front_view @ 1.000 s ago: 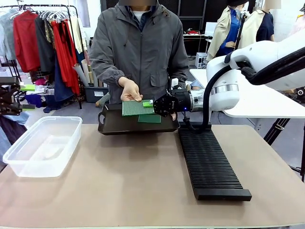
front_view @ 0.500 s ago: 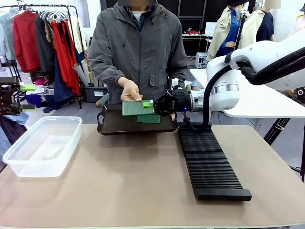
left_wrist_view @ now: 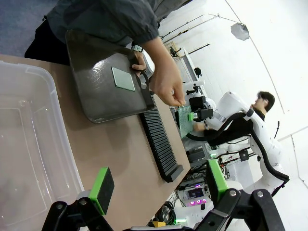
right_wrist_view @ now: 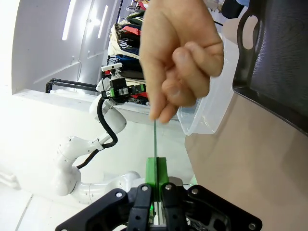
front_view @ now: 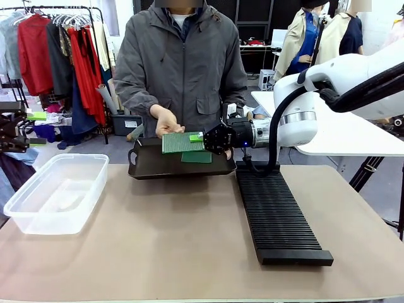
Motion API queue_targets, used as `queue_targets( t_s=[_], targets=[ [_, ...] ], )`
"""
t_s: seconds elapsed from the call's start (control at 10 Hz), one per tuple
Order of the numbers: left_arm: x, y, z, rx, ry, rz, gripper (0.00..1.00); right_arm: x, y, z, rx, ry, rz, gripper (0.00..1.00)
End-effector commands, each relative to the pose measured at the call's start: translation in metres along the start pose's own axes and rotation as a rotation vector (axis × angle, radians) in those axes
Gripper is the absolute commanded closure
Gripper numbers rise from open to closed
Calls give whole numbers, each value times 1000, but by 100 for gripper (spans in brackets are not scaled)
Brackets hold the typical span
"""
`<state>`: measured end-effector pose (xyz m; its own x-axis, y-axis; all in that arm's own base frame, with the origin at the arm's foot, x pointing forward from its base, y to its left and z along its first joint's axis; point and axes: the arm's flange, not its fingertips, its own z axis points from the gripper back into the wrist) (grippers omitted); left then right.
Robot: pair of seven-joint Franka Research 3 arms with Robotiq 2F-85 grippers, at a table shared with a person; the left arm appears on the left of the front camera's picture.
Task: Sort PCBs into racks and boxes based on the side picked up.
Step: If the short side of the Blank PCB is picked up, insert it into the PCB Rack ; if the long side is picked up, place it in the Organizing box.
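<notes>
Right gripper (front_view: 203, 139): jaws pressed together on the near edge of a PCB (front_view: 182, 142). In the right wrist view the two green pads (right_wrist_view: 156, 171) clamp the board, which shows edge-on as a thin line (right_wrist_view: 155, 139). The PCB is held flat and level, in the air above the black tray (front_view: 151, 166).

Person's hand (front_view: 167, 122): at the board's far-left edge, fingers curled. In the right wrist view the fingertips sit right at the board's far edge (right_wrist_view: 178, 53); whether they touch it I cannot tell.

Second PCB (front_view: 197, 157): lying flat in the tray, below the held board and partly covered by it. In the left wrist view it lies alone near the tray's middle (left_wrist_view: 123, 78).

Tray: at the table's (front_view: 158, 246) far edge, in front of the person. The person's other hand (left_wrist_view: 139, 63) is at the tray handle on the rack side.

Black slotted rack (front_view: 278, 214): on the table to the right of the tray, its far end just beside the tray's right end, running lengthwise toward the robot. No board stands in its slots.

Clear plastic tub (front_view: 57, 192): on the left side of the table, well apart from the tray, with no board in it.

Left gripper (left_wrist_view: 159, 185): jaws spread wide, hanging above the tub's rim (left_wrist_view: 62, 144), holding nothing.
</notes>
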<state>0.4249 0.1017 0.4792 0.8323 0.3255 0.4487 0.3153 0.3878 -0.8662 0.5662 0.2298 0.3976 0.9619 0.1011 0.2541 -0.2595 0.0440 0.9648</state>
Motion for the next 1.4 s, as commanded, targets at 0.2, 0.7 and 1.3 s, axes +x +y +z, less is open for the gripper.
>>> queue_targets(
  t_s=[0.2, 0.7, 1.3],
  targets=[
    [1, -2, 2, 2, 7, 3, 0, -1, 1, -1, 0, -10, 0, 100],
    [1, -2, 2, 2, 7, 3, 0, -1, 1, -1, 0, -10, 0, 100],
    [1, -2, 2, 2, 7, 3, 0, -1, 1, -1, 0, -10, 0, 100]
  ],
)
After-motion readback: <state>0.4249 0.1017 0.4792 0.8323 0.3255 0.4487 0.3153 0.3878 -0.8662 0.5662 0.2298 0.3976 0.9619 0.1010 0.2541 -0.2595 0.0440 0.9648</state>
